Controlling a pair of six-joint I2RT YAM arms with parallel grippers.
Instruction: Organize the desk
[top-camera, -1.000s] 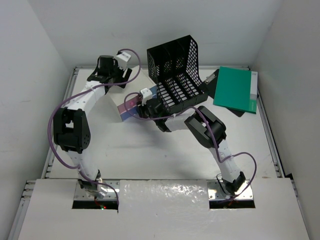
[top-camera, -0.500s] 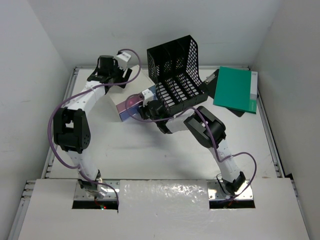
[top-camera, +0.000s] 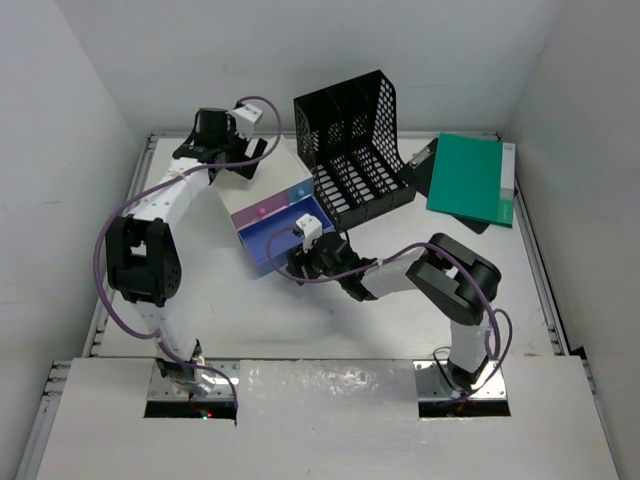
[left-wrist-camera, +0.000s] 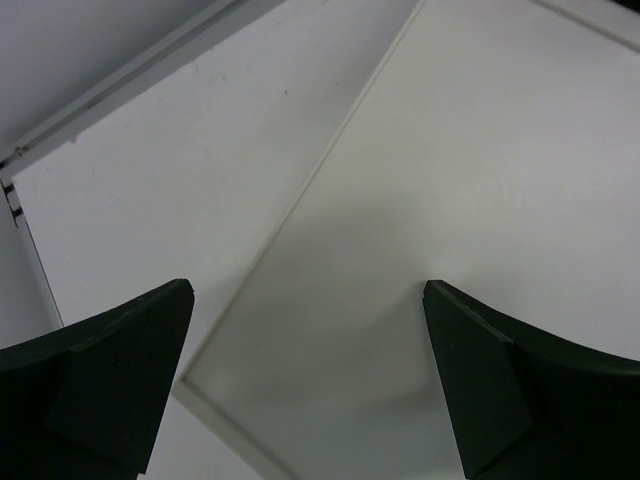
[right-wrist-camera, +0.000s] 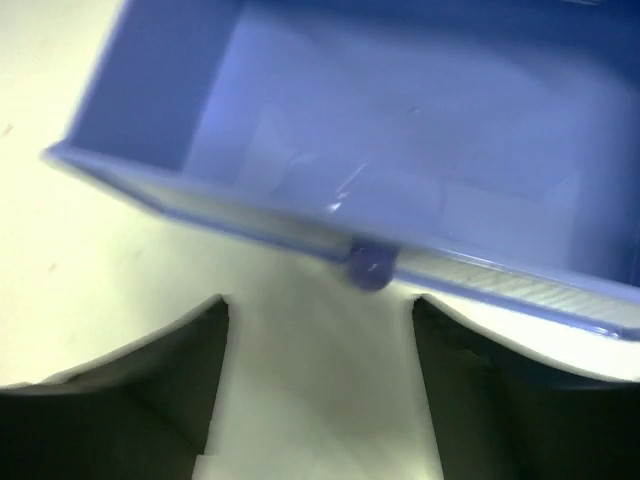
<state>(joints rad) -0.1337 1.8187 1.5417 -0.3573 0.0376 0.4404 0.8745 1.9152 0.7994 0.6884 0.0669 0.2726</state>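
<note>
The desk is a white tabletop with a pale rim. At its back left stands a small cream-topped drawer box with its blue drawer pulled out toward me. My right gripper is open just in front of the drawer's round blue knob, touching nothing. In the blurred right wrist view the drawer looks empty. My left gripper hangs wide open over the box's cream top, near a corner of it, holding nothing.
A black mesh file rack leans against the back wall right of the box. A green folder lies on a black clipboard at the back right. Walls close in on three sides.
The blue drawer has slid out toward the near edge as my right arm drew back. The right gripper has let go of the knob and opened. The left gripper has opened wider.
</note>
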